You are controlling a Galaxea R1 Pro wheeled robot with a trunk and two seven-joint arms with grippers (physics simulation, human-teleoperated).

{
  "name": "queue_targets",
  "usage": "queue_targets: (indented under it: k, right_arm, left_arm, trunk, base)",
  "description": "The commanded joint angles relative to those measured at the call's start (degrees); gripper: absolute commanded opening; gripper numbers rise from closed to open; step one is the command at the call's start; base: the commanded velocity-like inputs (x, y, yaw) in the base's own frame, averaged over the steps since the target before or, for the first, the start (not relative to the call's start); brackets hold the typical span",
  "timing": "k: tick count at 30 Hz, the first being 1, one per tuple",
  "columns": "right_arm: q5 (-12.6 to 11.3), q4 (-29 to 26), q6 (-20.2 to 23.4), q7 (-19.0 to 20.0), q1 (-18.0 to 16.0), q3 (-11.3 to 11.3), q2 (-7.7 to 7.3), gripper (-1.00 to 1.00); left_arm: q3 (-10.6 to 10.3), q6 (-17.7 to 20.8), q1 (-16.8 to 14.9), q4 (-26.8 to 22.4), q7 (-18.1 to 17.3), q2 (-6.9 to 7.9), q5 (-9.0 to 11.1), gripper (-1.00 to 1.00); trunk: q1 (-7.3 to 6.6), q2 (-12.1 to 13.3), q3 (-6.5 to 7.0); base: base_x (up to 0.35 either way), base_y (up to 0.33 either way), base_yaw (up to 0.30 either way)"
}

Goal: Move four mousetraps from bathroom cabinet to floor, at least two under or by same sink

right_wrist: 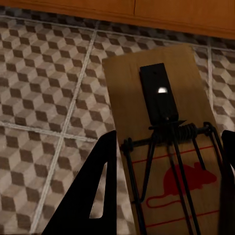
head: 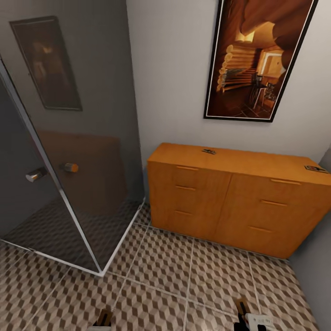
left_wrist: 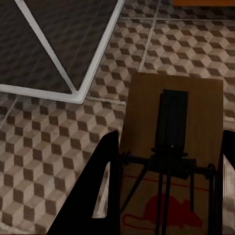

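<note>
Wooden mousetraps: two held [left_wrist: 171,147] [right_wrist: 166,142], two on cabinet [head: 208,151] [head: 316,168].

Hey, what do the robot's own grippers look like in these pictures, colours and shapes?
Left gripper and right gripper have flat black fingers, wedge-shaped, each with an elongated cut-out slot. In the head view, dark gripper tips show, the right with a white block beside it.

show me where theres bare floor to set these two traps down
Bare tiles of the floor run between the cabinet and the grippers, and along the shower glass. Tightest by the right wall, beside the cabinet's end.
</note>
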Motion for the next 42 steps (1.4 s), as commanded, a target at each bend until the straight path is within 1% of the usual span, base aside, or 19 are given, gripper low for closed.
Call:
queue_targets:
  k: [1,42]
  right_arm:
    - [-0.69,0.00,-0.22,0.16,-0.02,0.46,-0.05,-1.00]
    - [-0.69,0.88,-0.20,0.16,-0.02,0.53,0.18,-1.00]
  left_arm:
    - [-0.48,-0.24,-0.08,0.20,0.28,-0.04,0.25,-1.00]
    - [-0.48,0.11,-0.08,0.20,0.28,-0.04,0.25,-1.00]
  trunk:
    - [-0.02,-0.03,-0.05]
    - [-0.02,-0.03,-0.05]
  base:
    - [-0.142,0.037,0.255]
    - [-0.007,0.002,0.255]
